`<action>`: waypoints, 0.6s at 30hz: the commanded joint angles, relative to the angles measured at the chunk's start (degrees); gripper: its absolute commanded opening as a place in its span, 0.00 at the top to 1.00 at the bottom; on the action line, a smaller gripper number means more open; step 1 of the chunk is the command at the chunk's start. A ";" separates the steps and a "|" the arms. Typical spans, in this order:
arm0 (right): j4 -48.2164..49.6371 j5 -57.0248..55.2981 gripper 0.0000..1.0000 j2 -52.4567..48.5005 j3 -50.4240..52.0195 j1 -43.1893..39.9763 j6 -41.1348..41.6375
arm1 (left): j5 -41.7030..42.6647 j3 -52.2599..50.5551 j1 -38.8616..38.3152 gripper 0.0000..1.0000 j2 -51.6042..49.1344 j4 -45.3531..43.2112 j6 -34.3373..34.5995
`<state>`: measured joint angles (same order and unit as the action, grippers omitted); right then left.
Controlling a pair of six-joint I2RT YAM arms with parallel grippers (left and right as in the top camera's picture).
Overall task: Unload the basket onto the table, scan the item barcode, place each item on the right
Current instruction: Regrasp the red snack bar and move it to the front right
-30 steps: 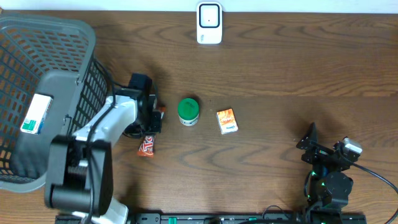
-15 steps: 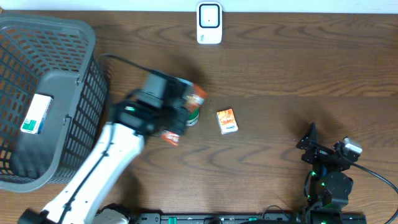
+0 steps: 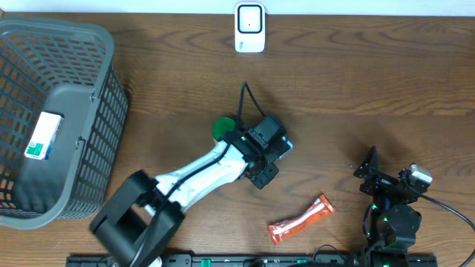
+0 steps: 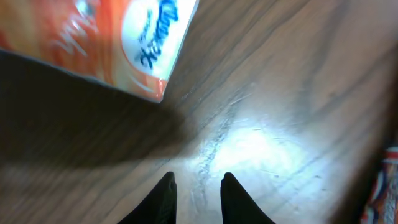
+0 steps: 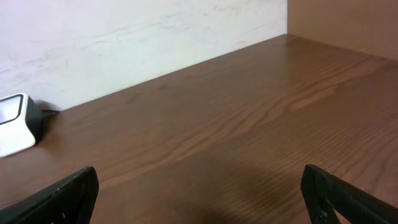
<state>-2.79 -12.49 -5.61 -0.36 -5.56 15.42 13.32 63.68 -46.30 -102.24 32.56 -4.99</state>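
On the table [image 3: 356, 81], front and right of centre, the orange snack bar [image 3: 300, 219] lies flat and diagonal, with nothing touching it. It is well apart from the white scanner [image 3: 250, 27], which stands at the far edge, middle.

The left arm reaches diagonally from the front left to the table centre. Left gripper [image 4: 197, 186]: the wrist view shows the two dark fingertips [image 4: 166, 196] with a narrow gap and bare wood between them, so they are slightly apart and hold nothing. It points down at the table. Just beyond it in that view is the corner of a small orange box [image 4: 99, 37], near the tips but not touching them. From overhead the gripper head covers that box.

A green-lidded jar [image 3: 221, 127] sits just left of the wrist, partly hidden by the arm.

Right gripper [image 5: 199, 205]: parked at the front right, fingers spread wide with nothing between them, and the camera looks across bare table to the scanner.

A grey mesh basket [image 3: 104, 89] sits at the left edge, with a white and green box [image 3: 43, 135] inside against its left side.

The snack bar's barcode can't be seen in any view.
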 commanded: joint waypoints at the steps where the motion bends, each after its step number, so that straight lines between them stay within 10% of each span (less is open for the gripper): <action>1: -0.24 -0.52 0.01 0.07 0.04 -0.35 -0.68 | -0.72 0.33 0.09 0.78 -0.26 -0.22 -0.98; 18: -0.24 -0.52 0.01 0.07 0.04 -0.35 -0.68 | -4.17 9.22 0.39 0.28 14.95 11.23 -0.98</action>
<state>-2.79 -12.49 -5.61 -0.36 -5.56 15.42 10.15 69.28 -46.30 -94.78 42.41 -5.85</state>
